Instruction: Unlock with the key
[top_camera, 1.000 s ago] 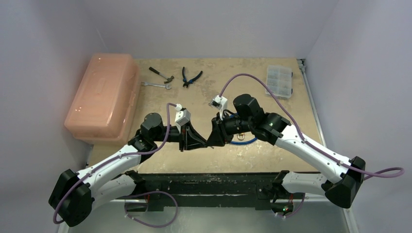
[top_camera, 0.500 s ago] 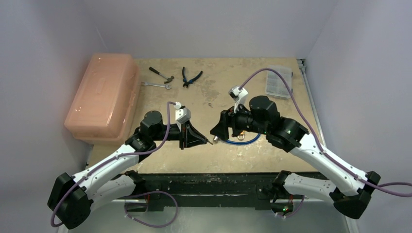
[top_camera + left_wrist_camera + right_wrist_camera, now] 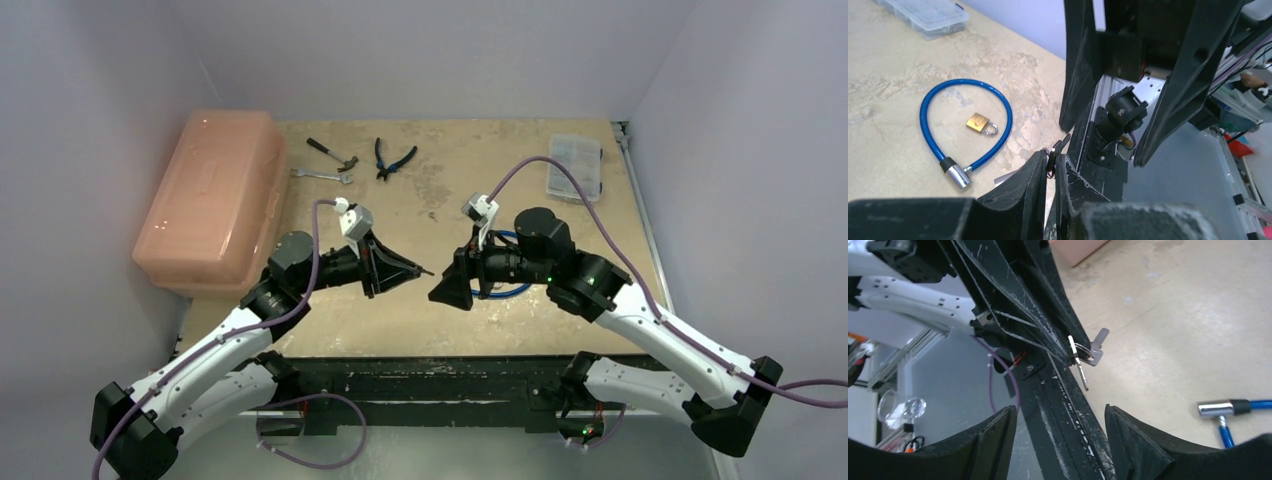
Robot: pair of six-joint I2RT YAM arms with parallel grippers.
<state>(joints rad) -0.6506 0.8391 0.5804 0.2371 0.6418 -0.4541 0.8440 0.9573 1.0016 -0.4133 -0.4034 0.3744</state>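
**Key pinched in your left gripper (image 3: pixel 424 270), right gripper (image 3: pixel 448 290) gaping**

Your left gripper is clamped on the key (image 3: pixel 1088 354). It is a small silvery bunch on a ring, and it sticks out past the fingertips. You hold it up off the table (image 3: pixel 450 170), to the left of the blue cable lock (image 3: pixel 923 107). Your right gripper faces the key with its jaws wide apart and nothing between them. It hangs between the key and the cable lock, over the lock's left end. The brass padlock (image 3: pixel 979 122) lies flat inside the cable lock's loop.
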